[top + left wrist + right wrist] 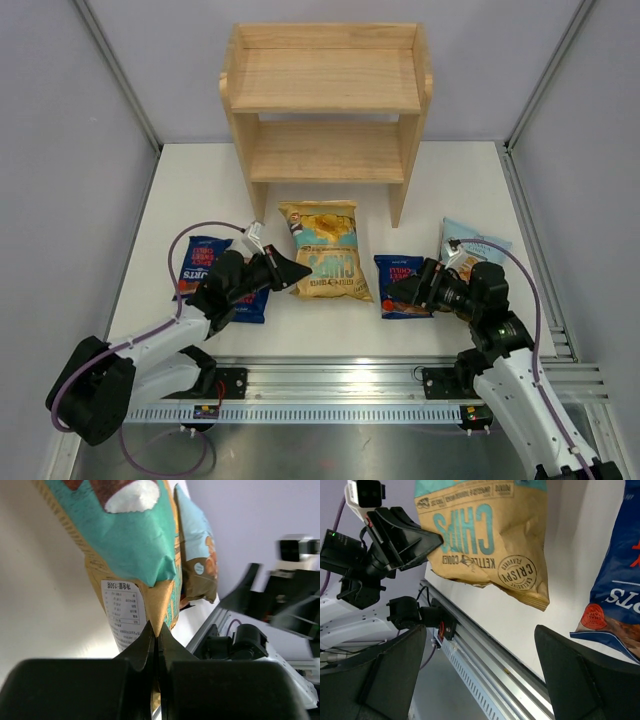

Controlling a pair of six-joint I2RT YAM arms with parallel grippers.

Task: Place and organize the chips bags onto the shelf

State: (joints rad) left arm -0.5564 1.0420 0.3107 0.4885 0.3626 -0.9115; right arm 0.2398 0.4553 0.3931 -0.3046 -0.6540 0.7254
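We see the large tan-and-teal bag [325,250] held up over the middle of the table [470,200], just in front of the shelf [240,130]. At its left edge the left gripper [298,270] has its fingers pressed together. In the left wrist view we find them pinching the bag's thin side seam. The right gripper [405,290] is spread wide and holds nothing, its tips well above a small dark-blue bag [392,272].
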